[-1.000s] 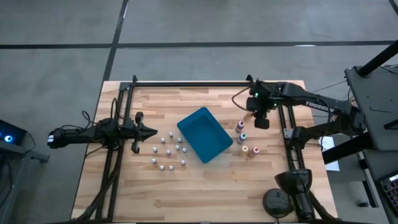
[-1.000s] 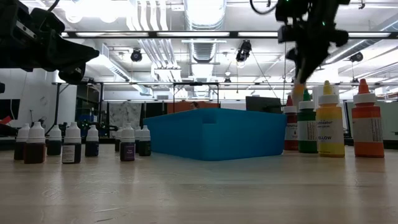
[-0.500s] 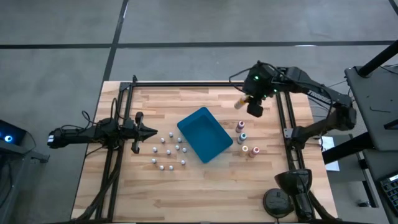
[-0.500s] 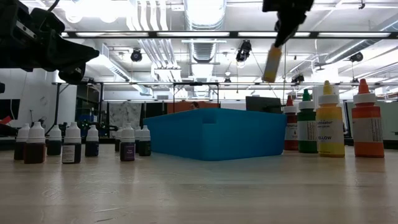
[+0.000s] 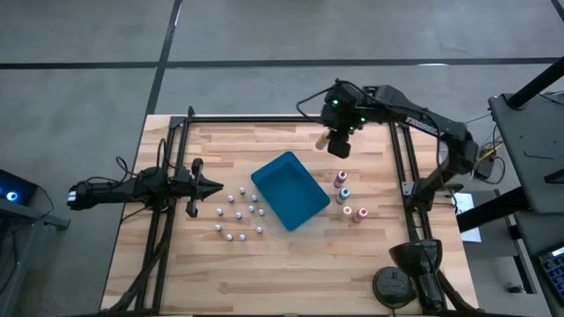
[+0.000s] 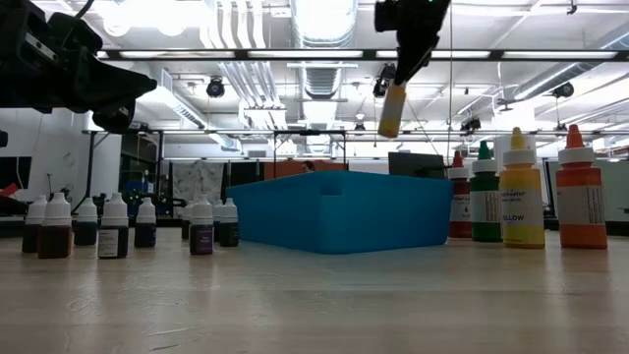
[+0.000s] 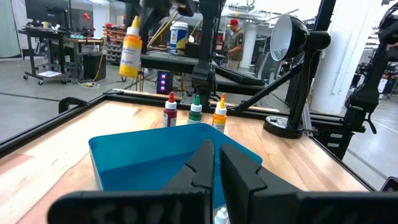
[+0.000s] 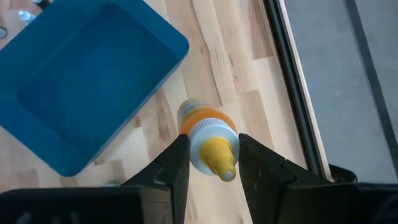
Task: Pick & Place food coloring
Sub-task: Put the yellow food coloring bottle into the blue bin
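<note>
Item: yellow-topped food coloring bottle (image 8: 208, 144), gripped in my right end effector (image 5: 339, 145), aloft above the tabletop (image 5: 264, 273) beside the blue tray (image 5: 290, 190). Handling advice: centre over the tray's interior, keep the bottle steady, lower before releasing. Left end effector (image 5: 204, 186): closed, empty, idle near the white-topped bottles (image 5: 238, 214).

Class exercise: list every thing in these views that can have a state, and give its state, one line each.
Right pincer: shut on the yellow bottle, raised above the table.
Yellow bottle: held in the air, tilted.
Left pincer: shut, empty, raised beside the small bottles.
Blue tray: empty, on the table.
Four tall bottles: upright, capped.
Small bottles: upright, capped.
</note>
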`<state>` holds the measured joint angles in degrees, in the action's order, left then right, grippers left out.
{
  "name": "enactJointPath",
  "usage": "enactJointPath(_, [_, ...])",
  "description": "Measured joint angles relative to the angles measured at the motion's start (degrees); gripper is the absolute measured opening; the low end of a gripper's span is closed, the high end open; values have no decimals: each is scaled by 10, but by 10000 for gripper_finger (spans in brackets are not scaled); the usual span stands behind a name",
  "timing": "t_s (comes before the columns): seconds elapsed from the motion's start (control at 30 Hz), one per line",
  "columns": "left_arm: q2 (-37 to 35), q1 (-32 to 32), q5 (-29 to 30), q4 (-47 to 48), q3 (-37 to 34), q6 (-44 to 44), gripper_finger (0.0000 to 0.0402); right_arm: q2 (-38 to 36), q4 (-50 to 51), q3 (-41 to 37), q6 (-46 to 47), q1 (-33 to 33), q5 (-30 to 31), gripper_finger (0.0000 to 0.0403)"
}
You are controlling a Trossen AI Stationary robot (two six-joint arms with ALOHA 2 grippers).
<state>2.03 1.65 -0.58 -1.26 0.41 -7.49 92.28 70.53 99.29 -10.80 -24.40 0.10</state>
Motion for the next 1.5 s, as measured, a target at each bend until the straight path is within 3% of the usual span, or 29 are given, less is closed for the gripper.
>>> enactJointPath(1.5, [0, 0, 0, 0, 0, 0, 0, 230, -2, 200, -16, 22, -3, 105])
